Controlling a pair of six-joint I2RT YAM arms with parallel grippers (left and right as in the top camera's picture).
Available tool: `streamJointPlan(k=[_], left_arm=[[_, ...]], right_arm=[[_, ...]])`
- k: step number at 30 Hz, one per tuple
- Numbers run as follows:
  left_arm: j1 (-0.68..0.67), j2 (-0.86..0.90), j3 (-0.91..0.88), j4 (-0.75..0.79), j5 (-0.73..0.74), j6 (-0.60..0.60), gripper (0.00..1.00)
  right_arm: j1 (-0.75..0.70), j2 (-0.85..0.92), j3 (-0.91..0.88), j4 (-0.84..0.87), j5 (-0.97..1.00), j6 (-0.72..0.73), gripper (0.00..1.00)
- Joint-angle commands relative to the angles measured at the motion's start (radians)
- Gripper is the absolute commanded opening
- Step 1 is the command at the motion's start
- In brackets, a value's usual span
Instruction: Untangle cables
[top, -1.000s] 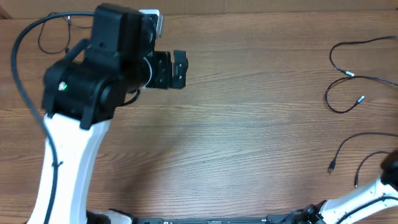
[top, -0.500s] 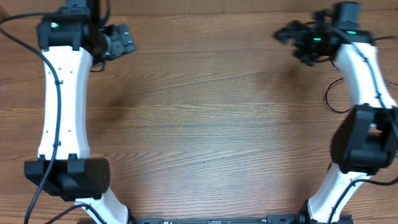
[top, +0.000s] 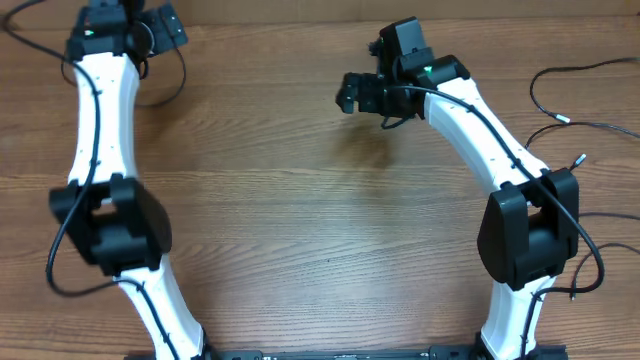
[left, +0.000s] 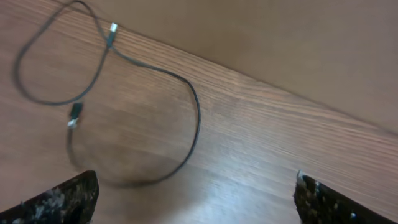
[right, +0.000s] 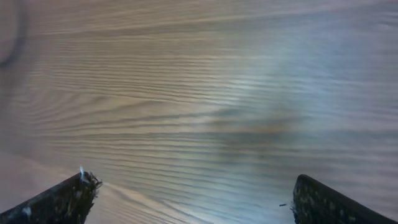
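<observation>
Left pincer (left: 196, 190) and right pincer (right: 189, 193) hover spread and empty; left cable (left: 198, 118) and right cable (top: 532, 95) lie well apart, apparently untangled.

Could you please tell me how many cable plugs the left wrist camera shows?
2. One plug lies near the top left; the other plug lies below it, beside the cable's big loop. Others may lie outside this view.

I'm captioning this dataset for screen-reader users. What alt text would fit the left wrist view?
Thin black cable lies in loose loops on a wooden table, with two small plug ends visible, one of them white-tipped. The left gripper is open, its two dark fingertips at the bottom corners, holding nothing.
</observation>
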Motion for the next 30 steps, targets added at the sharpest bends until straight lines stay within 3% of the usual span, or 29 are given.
streamJointPlan(k=[1, 9, 13, 16, 20, 22, 25, 27, 30], left_arm=[[-0.002, 0.128, 0.006, 0.071, -0.002, 0.055, 0.99], [-0.005, 0.309, 0.006, 0.242, -0.007, 0.095, 0.88], [-0.006, 0.367, 0.006, 0.301, -0.006, 0.085, 0.81], [-0.006, 0.402, 0.006, 0.319, -0.006, 0.079, 0.68], [-0.007, 0.436, 0.006, 0.324, -0.006, 0.080, 0.65], [-0.007, 0.445, 0.006, 0.325, -0.006, 0.080, 0.56], [-0.007, 0.447, 0.006, 0.322, -0.006, 0.081, 0.22], [-0.007, 0.441, 0.007, 0.315, -0.006, 0.080, 0.04], [-0.009, 0.408, 0.007, 0.269, -0.005, 0.080, 0.04]], right_arm=[[-0.074, 0.010, 0.006, -0.057, 0.067, 0.016, 1.00], [-0.219, 0.010, 0.006, -0.240, 0.071, 0.001, 1.00], [-0.256, 0.010, 0.006, -0.244, 0.071, 0.002, 1.00], [-0.271, 0.010, 0.006, -0.242, 0.071, 0.002, 1.00], [-0.275, 0.010, 0.006, -0.233, 0.071, 0.002, 1.00], [-0.274, 0.010, 0.006, -0.233, 0.071, 0.002, 1.00], [-0.274, 0.010, 0.006, -0.232, 0.071, 0.002, 1.00], [-0.274, 0.010, 0.006, -0.232, 0.071, 0.002, 1.00], [-0.275, 0.010, 0.006, -0.232, 0.071, 0.002, 1.00]])
